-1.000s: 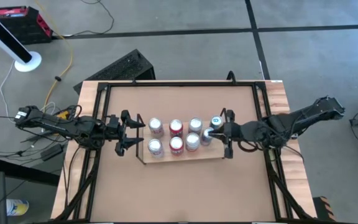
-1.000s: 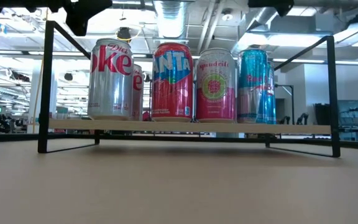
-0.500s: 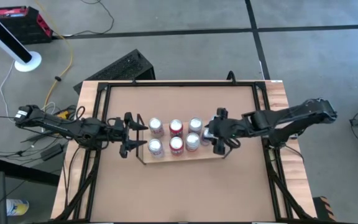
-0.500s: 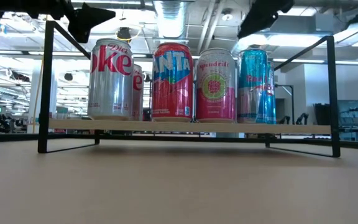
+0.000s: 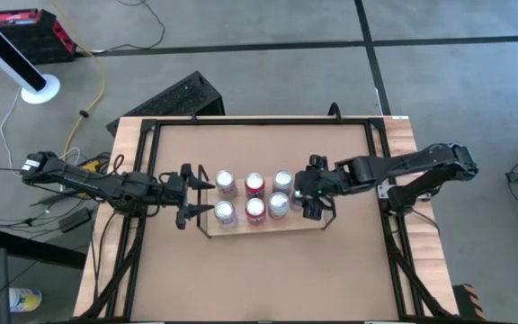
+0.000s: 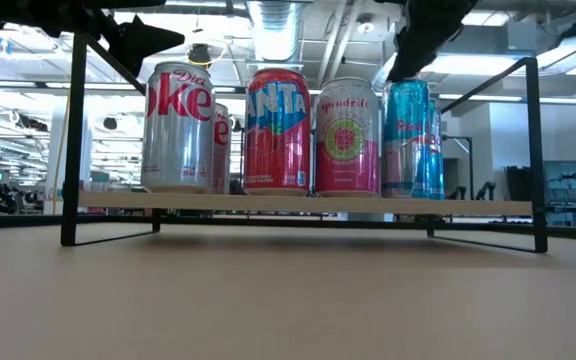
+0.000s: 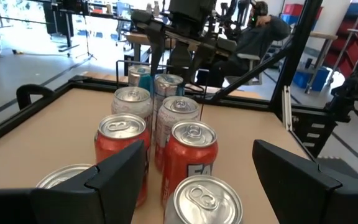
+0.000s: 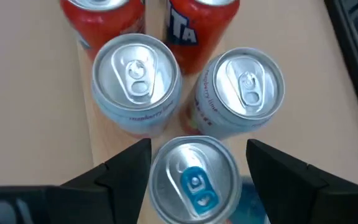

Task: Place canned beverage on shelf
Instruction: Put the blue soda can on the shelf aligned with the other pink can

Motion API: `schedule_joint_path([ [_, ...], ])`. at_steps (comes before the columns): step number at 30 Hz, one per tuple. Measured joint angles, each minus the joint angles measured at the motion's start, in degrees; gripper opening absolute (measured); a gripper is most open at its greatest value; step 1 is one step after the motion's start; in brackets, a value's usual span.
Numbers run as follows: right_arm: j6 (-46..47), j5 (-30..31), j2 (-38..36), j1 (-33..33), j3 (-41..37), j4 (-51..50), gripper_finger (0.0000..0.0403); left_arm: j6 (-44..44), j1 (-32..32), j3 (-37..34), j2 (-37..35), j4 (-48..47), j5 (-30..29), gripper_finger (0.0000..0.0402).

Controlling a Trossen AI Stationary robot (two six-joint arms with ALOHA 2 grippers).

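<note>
Since a second ago your right gripper (image 8: 194, 162) has advanced over the shelf (image 5: 207, 225), fingers wide astride the blue-tabbed can (image 8: 194, 177), hidden overhead; left gripper (image 5: 192, 195) waits wide.

Cans (image 5: 255, 197) stand in two rows on the shelf (image 5: 241, 229).

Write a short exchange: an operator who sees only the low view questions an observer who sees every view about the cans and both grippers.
Operator: I mainly see one row of cans. Are there more behind?
Observer: Yes. Two rows of four drink cans stand on the small light-wood shelf with black wire uprights.
Operator: Where is the right gripper?
Observer: The right gripper is above a silver can with a blue tab, its open fingers on either side.
Operator: And the left?
Observer: The left gripper is open and empty at the shelf's left end.
</note>
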Motion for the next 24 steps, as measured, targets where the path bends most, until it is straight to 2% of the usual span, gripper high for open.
schedule_joint_path([
  [24,1.86,-1.36,1.47,-0.38,0.04,-2.63,0.0286,-0.20,0.01,0.00,0.02,-1.38,0.13,0.0279],
])
